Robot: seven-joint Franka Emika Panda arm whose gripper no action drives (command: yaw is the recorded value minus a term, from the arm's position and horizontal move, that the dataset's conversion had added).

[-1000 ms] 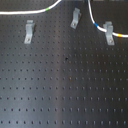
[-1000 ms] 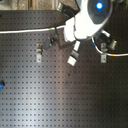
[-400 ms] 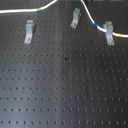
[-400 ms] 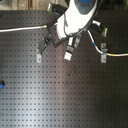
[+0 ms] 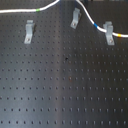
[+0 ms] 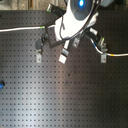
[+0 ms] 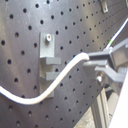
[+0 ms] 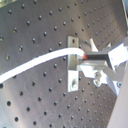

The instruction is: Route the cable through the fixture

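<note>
The white cable point(image 5: 20, 10) runs along the far edge of the black perforated board, with a green band point(image 5: 37, 8). It climbs out of the top of the first exterior view, comes back down past a blue band point(image 5: 94, 23) and passes the right fixture point(image 5: 108, 32). The left fixture point(image 5: 29, 32) and middle fixture point(image 5: 75, 18) hold no cable. My gripper point(image 7: 93, 62) is shut on the cable point(image 7: 55, 82) right beside a metal fixture point(image 7: 47, 56). In the second wrist view the cable point(image 8: 40, 61) crosses the lower part of that fixture point(image 8: 73, 67). In the second exterior view the gripper point(image 6: 46, 37) hangs at the cable's point(image 6: 20, 29) middle stretch.
The arm's white body point(image 6: 77, 20) covers the middle of the board's far side in the second exterior view. A small blue object point(image 6: 1, 85) sits at the second exterior view's left edge. The board point(image 5: 65, 90) is a grid of holes.
In the second exterior view the arm and gripper have moved left along the far edge, carrying the cable. The cable's lie in the first exterior view has barely changed.
</note>
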